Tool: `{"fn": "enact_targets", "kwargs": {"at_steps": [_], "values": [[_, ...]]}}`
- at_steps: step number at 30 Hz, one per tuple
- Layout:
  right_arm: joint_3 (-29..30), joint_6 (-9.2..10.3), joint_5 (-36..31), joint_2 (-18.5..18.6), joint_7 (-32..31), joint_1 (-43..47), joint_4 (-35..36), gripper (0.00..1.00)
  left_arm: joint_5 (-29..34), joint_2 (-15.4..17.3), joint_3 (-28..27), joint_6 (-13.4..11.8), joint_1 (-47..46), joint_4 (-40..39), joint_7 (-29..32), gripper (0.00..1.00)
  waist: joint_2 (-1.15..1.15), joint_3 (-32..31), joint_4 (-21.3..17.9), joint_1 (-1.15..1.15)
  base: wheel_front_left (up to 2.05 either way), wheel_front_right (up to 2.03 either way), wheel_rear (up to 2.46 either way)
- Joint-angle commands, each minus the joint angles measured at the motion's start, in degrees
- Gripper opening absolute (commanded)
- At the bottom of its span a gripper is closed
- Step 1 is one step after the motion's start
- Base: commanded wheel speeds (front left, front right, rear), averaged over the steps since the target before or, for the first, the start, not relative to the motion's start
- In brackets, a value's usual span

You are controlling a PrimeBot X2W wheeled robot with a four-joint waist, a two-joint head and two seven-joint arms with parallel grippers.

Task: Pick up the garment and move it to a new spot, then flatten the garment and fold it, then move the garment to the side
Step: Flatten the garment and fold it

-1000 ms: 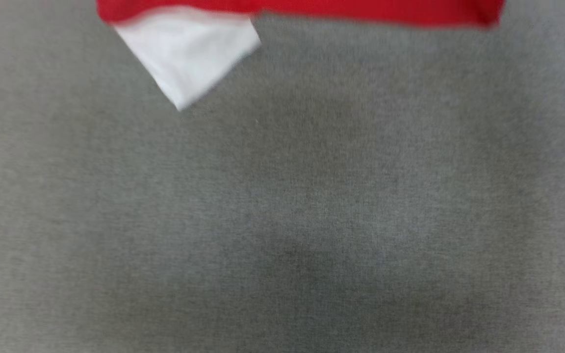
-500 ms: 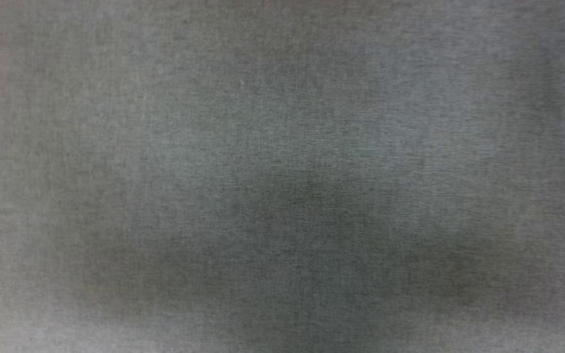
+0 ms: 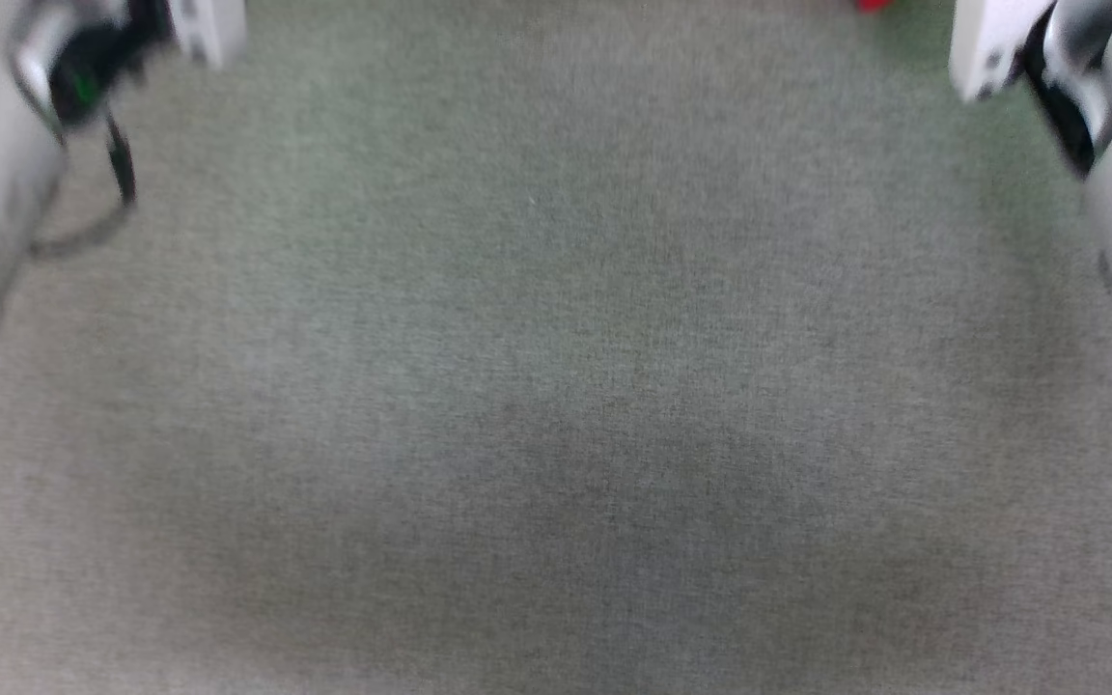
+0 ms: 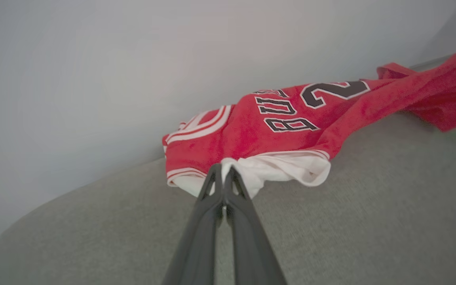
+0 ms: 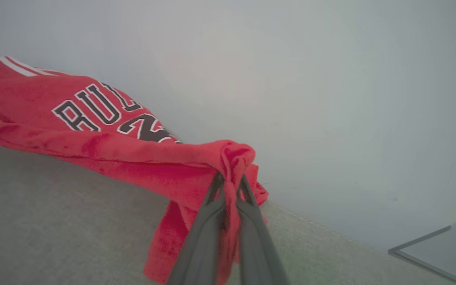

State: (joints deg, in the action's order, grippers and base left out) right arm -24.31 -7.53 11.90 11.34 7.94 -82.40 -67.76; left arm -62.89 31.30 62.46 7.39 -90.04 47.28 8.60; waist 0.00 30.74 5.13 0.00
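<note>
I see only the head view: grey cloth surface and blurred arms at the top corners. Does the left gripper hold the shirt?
Observer: Yes, the left gripper is shut on the white sleeve of the garment.
Operator: And the right one?
Observer: The right gripper is shut on a bunched red edge.
Operator: Is the garment lifted?
Observer: Partly; its lettered middle seems to rest on the grey surface, the end at the right gripper is raised.

The head camera looks steeply down on the grey fabric surface (image 3: 556,386). The 2 wrist cameras skim low across it from opposite sides, close in, sharing the garment (image 4: 251,130).
</note>
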Motion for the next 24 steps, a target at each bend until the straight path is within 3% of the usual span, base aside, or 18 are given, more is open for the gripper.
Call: {"fn": "enact_targets", "kwargs": {"at_steps": [1, 4, 6, 7, 13, 14, 18, 24], "values": [[-1.5, 0.10, 2.8, 0.6, -0.9, 3.0, 1.0, 0.00, -0.9, 1.0, 0.8, 0.0, 2.6, -1.3, 1.1, 0.00, 0.00, -5.7, 0.9, 0.00, 0.00, 0.00, 0.00], [-7.6, 0.09, 11.6, 4.4, -5.2, 11.4, 7.9, 0.00, -4.0, 4.2, 2.7, 0.0, 10.3, -6.2, 4.3, 0.00, 0.00, -9.7, 1.4, 0.00, 0.00, 0.00, 0.00], [-9.2, 0.10, 13.9, 5.8, -6.5, 13.7, 10.1, 0.00, -4.7, 5.0, 3.0, 0.0, 12.2, -7.8, 4.8, 0.00, 0.00, -10.5, 1.5, 0.00, 0.00, 0.00, 0.00], [-11.5, 0.09, 18.9, 8.6, -9.1, 19.0, 15.0, 0.00, -6.2, 6.6, 3.7, -1.1, 16.4, -11.1, 5.9, 0.00, 0.00, -12.2, 1.6, 0.00, 0.00, 0.00, 0.00], [-14.0, 0.09, 29.5, 18.3, -15.3, 33.2, 29.7, 0.00, -9.6, 13.4, 5.1, -7.9, 29.1, -25.5, 5.7, 0.00, 0.00, -16.0, 1.9, 0.00, 0.00, 0.00, 0.00], [-14.0, 0.09, 29.5, 18.3, -15.3, 33.2, 29.7, 0.00, -9.6, 13.4, 5.1, -7.9, 29.1, -25.5, 5.7, 0.00, 0.00, -16.0, 1.9, 0.00, 0.00, 0.00, 0.00], [-12.5, 0.10, 33.2, 23.2, -18.2, 41.9, 37.7, 0.00, -12.0, 19.0, 6.1, -13.6, 37.4, -36.6, 5.2, 0.00, 0.00, -17.4, 1.8, 0.00, 0.00, 0.00, 0.00], [-8.5, 0.10, 36.0, 27.2, -23.9, 54.4, 47.2, 0.00, -15.4, 26.1, 7.5, -21.7, 47.8, -50.8, 3.8, 0.00, 0.00, -18.7, 1.8, 0.00, 0.00, 0.00, 0.00]]}}
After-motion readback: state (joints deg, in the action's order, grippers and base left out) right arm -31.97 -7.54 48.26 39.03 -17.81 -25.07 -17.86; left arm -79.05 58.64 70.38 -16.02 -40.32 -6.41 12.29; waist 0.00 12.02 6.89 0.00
